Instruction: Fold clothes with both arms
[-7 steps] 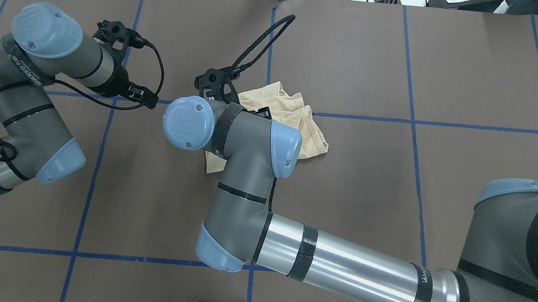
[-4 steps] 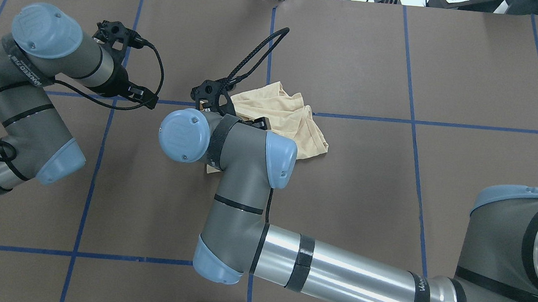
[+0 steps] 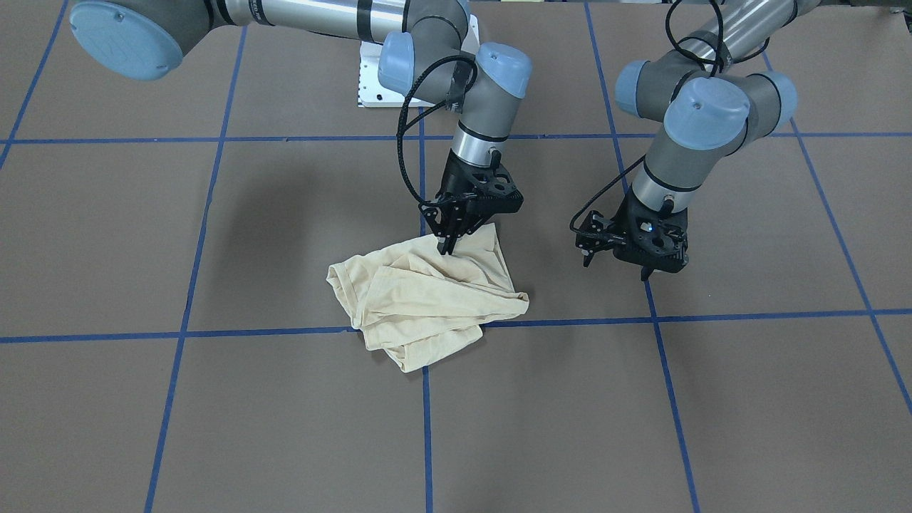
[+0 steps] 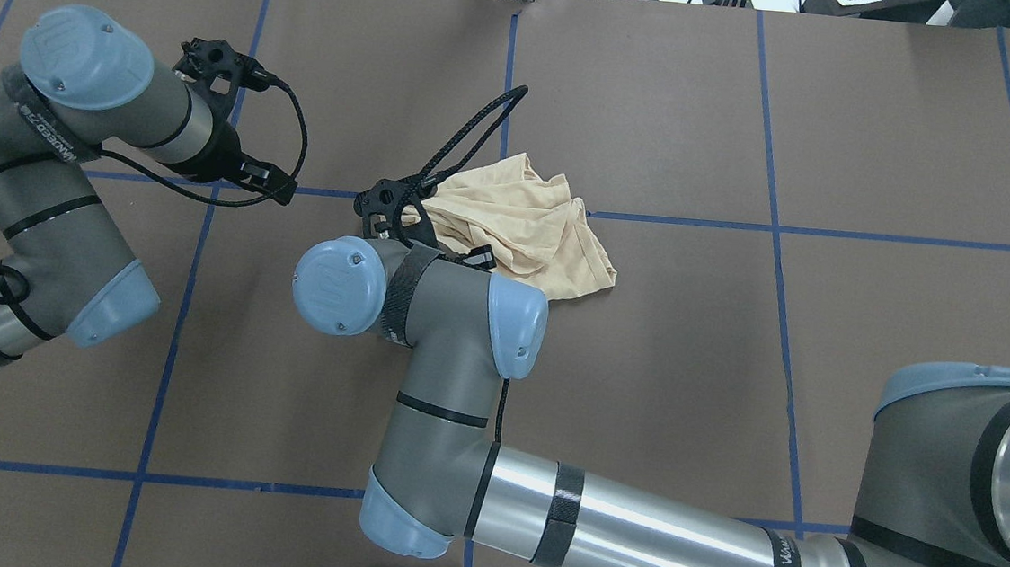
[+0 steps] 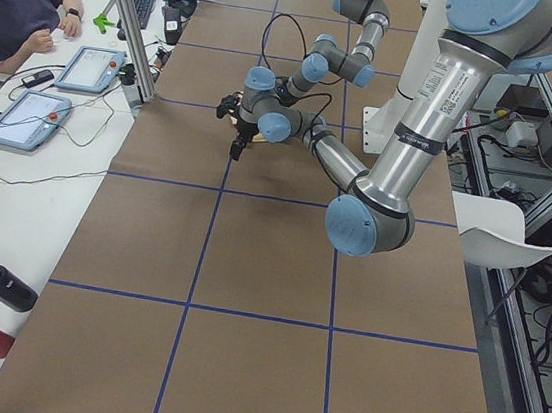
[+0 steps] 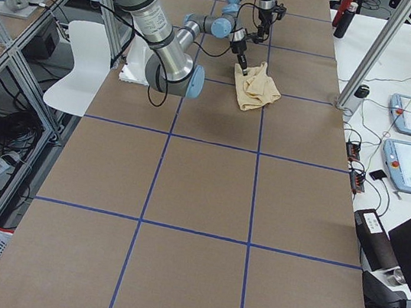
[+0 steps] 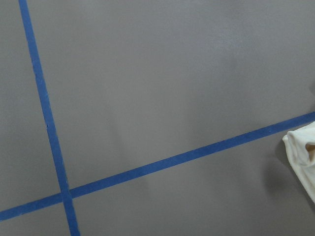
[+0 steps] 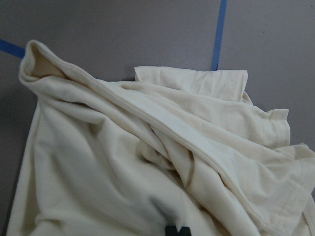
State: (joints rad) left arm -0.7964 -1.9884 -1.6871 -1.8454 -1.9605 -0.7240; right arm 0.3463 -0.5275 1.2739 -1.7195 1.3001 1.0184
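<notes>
A crumpled cream T-shirt lies heaped mid-bench. The right tool clenches its robot-side edge. The left tool hangs parted, empty, well apart. A one-handed pull would likely drag the heap instead of spreading it.

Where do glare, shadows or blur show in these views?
Overhead view: a bright streak of glare on the silver tube of the right arm. Front-facing view: soft, faint shadows on the table beside the shirt. Right wrist view: the shirt's folds are sharp, but the dark gripper fingertips at the bottom edge look smudged.
</notes>
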